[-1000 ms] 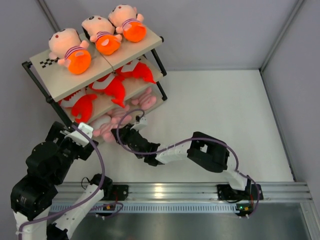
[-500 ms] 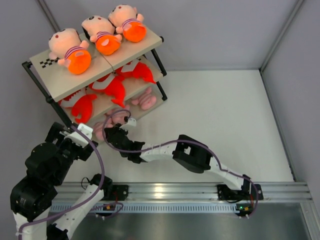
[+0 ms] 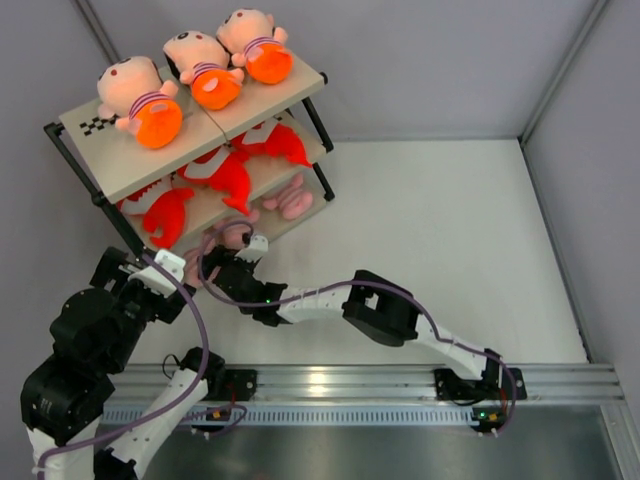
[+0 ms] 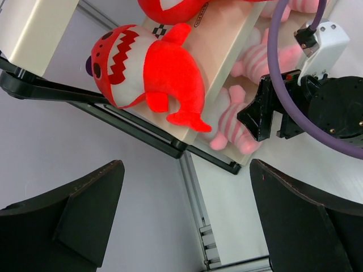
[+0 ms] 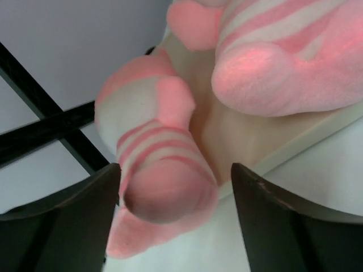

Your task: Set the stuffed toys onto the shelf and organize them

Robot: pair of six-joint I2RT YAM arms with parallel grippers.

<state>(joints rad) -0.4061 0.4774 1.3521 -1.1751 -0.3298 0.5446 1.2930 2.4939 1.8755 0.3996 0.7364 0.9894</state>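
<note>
The shelf (image 3: 112,172) stands at the far left. Its middle tier holds three red-orange fish plush (image 3: 232,178), one seen close in the left wrist view (image 4: 153,68). Pink striped plush (image 3: 293,203) lie on the bottom tier. My right gripper (image 3: 224,268) is at that tier's front left, open. One pink striped plush (image 5: 159,187) rests on the board edge between its fingers (image 5: 272,215), close to the left one and apart from the right one. A second pink plush (image 5: 283,62) lies behind. My left gripper (image 4: 184,170) hangs open and empty in front of the shelf's left corner.
Three larger peach dolls (image 3: 140,100) with orange bottoms lie on the top tier. The shelf's black frame bars (image 5: 39,136) run beside my right fingers. Grey walls close in the white table (image 3: 450,240) on all far sides. The arms' rail (image 3: 350,385) runs along the near edge.
My right gripper slid left along the bottom tier with the pink plush, then opened its jaws and let the plush rest on the board. The left arm stayed still.
</note>
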